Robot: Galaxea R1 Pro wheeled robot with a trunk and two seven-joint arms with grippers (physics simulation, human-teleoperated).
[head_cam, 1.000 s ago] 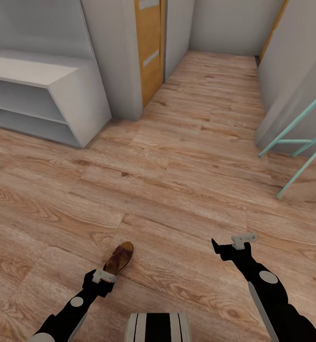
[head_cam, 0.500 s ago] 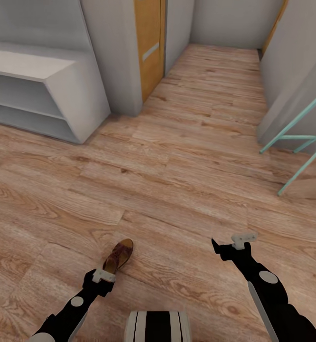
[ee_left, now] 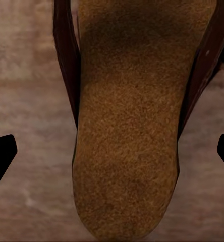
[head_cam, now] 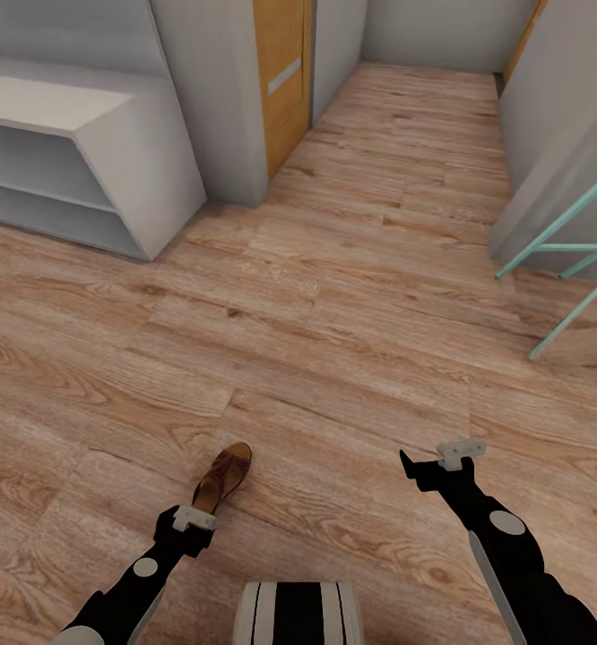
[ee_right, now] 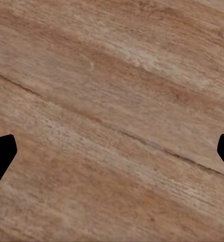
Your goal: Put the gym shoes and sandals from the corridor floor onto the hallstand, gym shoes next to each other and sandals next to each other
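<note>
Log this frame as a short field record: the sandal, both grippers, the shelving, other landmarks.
sandal: one, flat on the wood floor, just ahead of the left gripper
left gripper: open, fingertips astride the sandal's footbed in the wrist view, not closed on it
right gripper: open, over bare floor
white shelf unit: far left, visible tiers hold no shoes
orange door: left wall of the corridor
mint frame: right edge

The sandal has a grainy matt tan footbed with dark leather straps; corridor floor is grained wood.
</note>
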